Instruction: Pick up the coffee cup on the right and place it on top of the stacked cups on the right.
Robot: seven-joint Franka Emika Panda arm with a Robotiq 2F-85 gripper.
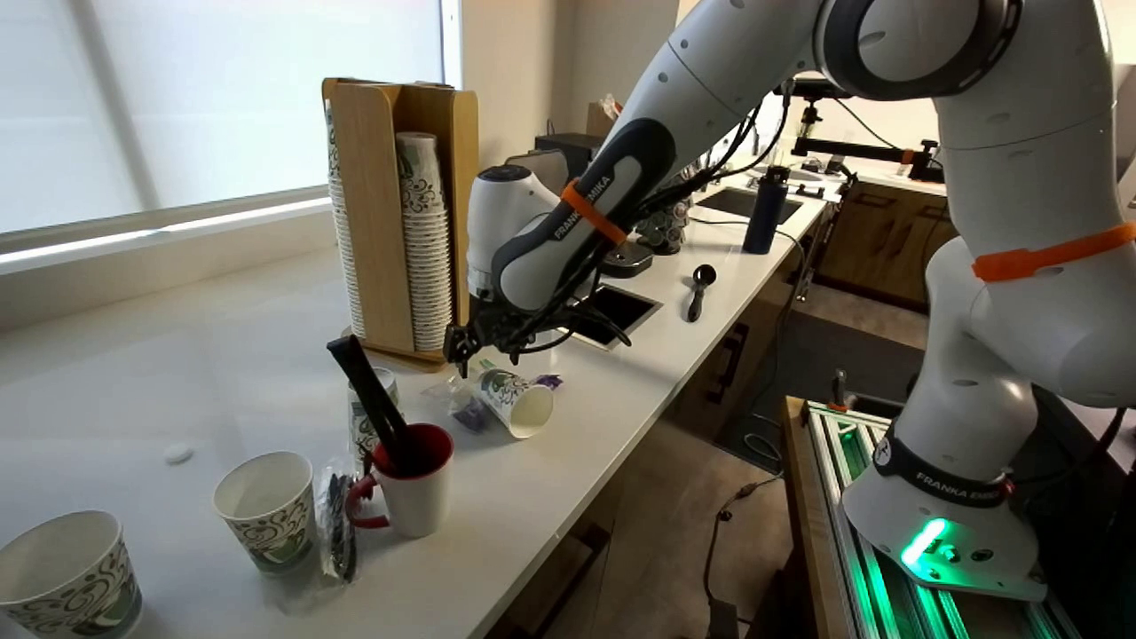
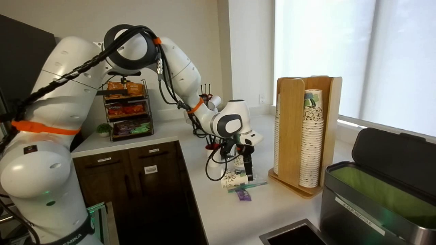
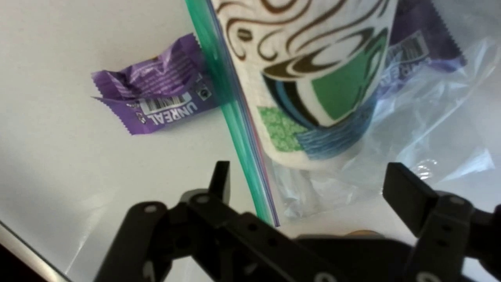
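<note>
White countertop (image 1: 257, 382): wrapper (image 3: 156, 94) beside sideways paper cup (image 3: 309, 78) is read as UNREAL only in wrist view, gripper (image 3: 309, 174) spread wide.

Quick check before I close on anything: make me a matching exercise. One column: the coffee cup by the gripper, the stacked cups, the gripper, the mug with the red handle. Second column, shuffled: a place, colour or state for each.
1. Coffee cup
2. Stacked cups
3. Gripper
4. Mug

A. Nested in the wooden holder
B. White outside, red inside
C. Lying on its side
D. Jaws apart, gripping nothing

Right pairs: 1-C, 2-A, 3-D, 4-B.
</note>
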